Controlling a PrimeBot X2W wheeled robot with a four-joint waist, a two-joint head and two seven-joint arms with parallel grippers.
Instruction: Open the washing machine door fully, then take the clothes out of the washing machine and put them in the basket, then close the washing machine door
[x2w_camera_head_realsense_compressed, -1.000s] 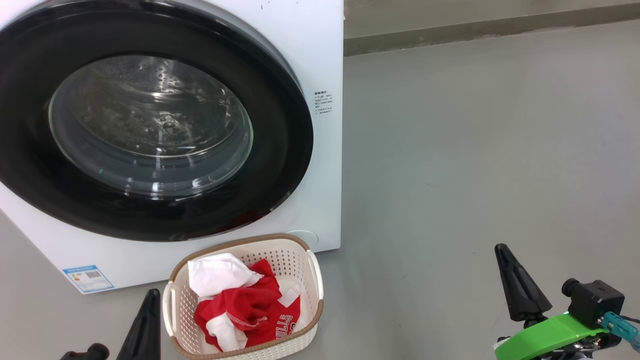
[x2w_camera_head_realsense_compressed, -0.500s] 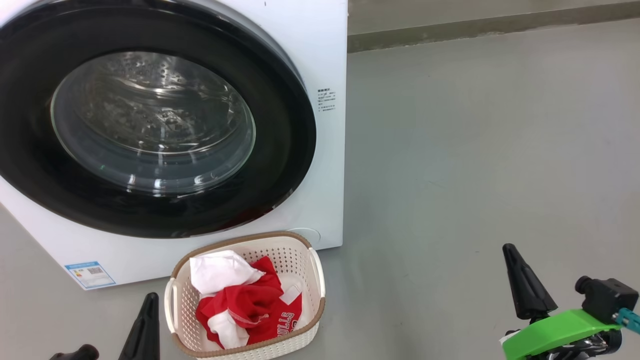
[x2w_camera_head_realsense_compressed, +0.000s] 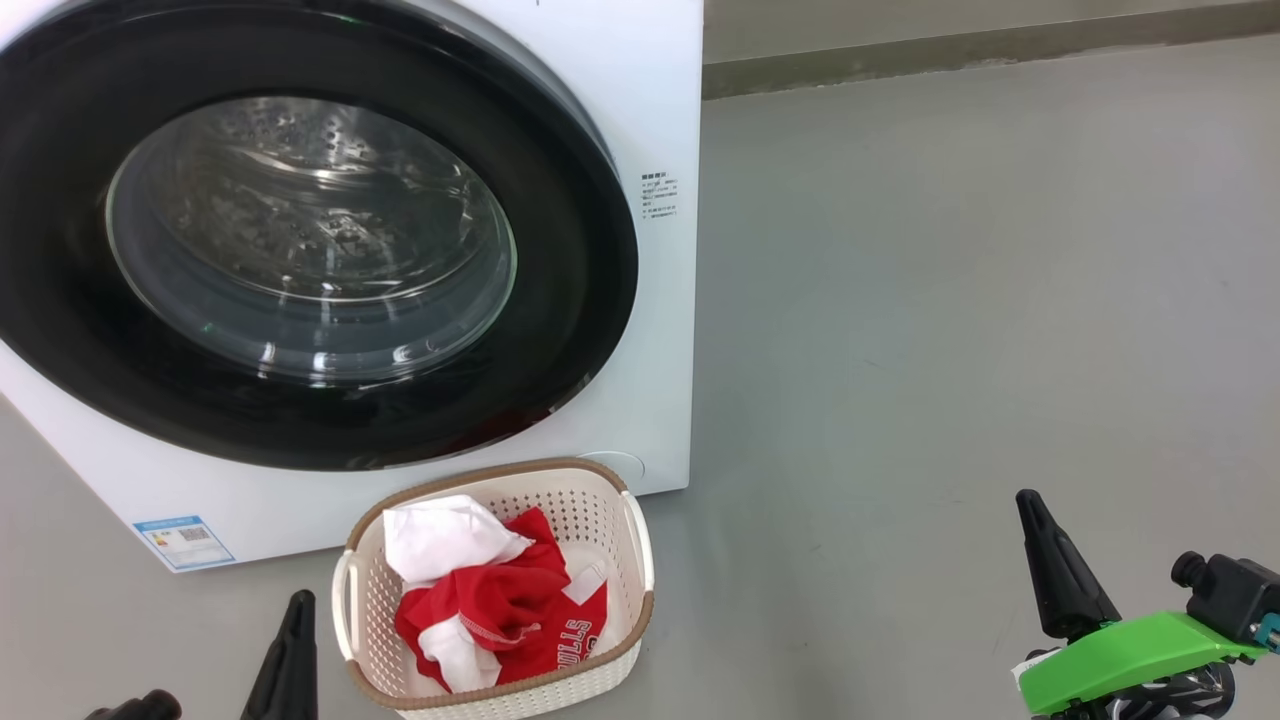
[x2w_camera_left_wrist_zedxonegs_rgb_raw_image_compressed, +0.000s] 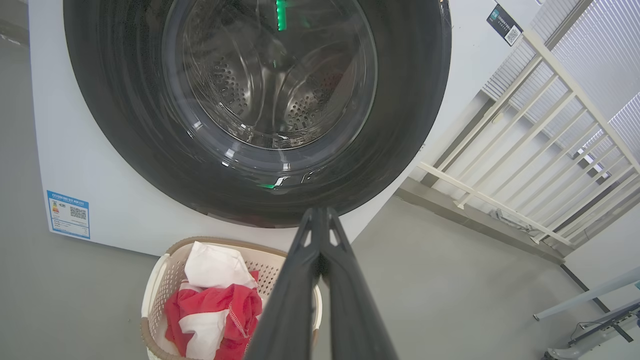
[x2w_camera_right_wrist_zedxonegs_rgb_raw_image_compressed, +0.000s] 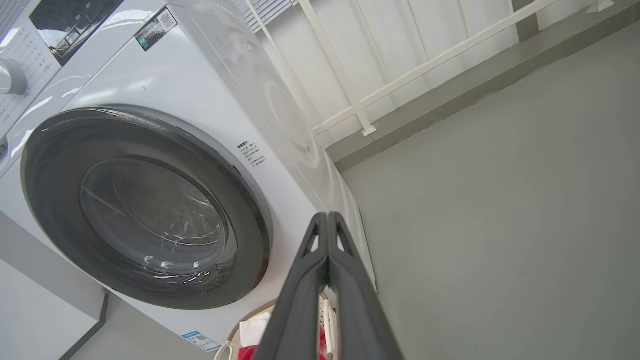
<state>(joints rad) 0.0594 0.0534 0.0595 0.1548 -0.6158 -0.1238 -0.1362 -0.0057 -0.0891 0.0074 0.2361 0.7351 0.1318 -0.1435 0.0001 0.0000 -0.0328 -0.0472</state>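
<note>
Both grippers empty, laundry in the basket, door looking shut.
The left gripper, fingers pressed together on nothing, hangs just left of the basket; the right gripper, also closed and empty, is well to its right. The red-and-white clothes lie heaped inside the basket: soft, light, best pinched at a raised fold. Behind the basket, the washing machine door seems flush on the washing machine; rigid and probably slippery, it is best held at the rim edge.
</note>
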